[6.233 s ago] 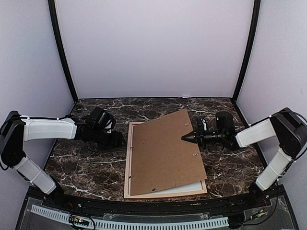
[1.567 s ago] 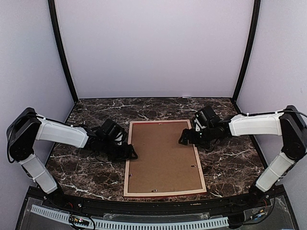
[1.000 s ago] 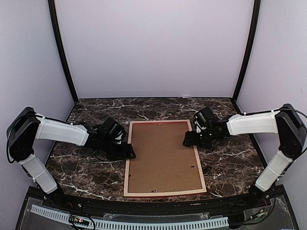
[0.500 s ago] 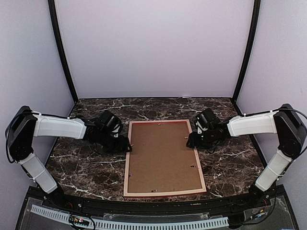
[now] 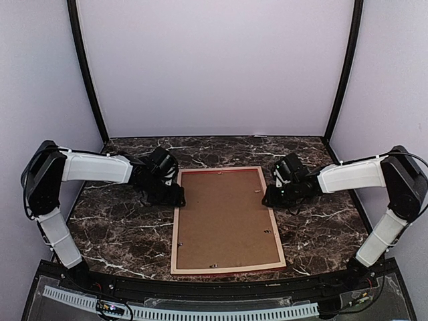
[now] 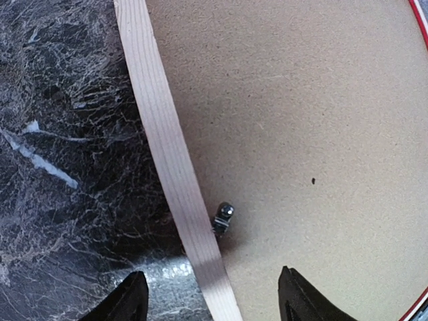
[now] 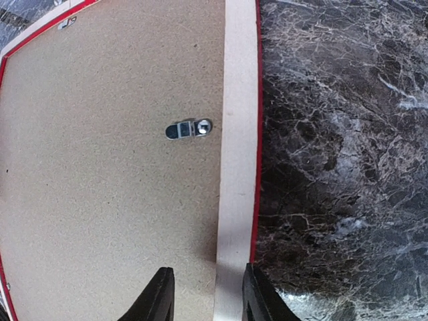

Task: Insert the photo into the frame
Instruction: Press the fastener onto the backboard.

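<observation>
From above, your frame (image 5: 227, 270) lies face down mid-table (image 5: 114, 227), with the brown backing board (image 5: 224, 217) set in it. The left claw (image 5: 178, 199) is at its 10 o'clock edge, the right claw (image 5: 267, 198) at 2 o'clock. In the left wrist view, your jaws stand wide and empty, straddling the pale rail. In the right wrist view, the jaws are narrower but apart, gripping nothing.

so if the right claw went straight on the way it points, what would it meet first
Probably the frame: its pale wooden rail runs between the fingers of the right claw. Depth is unclear.
</observation>
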You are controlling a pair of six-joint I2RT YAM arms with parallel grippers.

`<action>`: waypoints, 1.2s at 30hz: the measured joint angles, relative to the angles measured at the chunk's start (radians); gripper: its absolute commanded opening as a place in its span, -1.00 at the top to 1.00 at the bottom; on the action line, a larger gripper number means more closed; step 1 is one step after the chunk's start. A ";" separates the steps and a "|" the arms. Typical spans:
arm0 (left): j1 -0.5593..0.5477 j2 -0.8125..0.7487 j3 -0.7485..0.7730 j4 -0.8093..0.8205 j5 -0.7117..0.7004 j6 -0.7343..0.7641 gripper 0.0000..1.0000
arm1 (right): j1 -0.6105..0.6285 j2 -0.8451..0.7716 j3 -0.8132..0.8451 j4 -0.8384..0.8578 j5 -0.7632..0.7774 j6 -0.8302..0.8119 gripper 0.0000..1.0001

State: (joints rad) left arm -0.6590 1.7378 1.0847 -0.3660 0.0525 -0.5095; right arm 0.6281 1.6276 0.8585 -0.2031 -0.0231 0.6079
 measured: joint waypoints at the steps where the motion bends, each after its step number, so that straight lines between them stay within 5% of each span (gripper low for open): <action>1: 0.000 0.013 0.010 -0.010 -0.010 0.010 -0.32 | 0.000 -0.001 -0.002 0.003 0.000 0.000 0.28; 36: 0.003 0.142 0.117 -0.042 -0.089 0.148 0.59 | -0.001 -0.008 -0.031 0.053 -0.008 0.003 0.32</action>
State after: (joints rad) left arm -0.6559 1.8793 1.2015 -0.4084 -0.0360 -0.3618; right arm 0.6270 1.6192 0.8280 -0.1497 -0.0311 0.6109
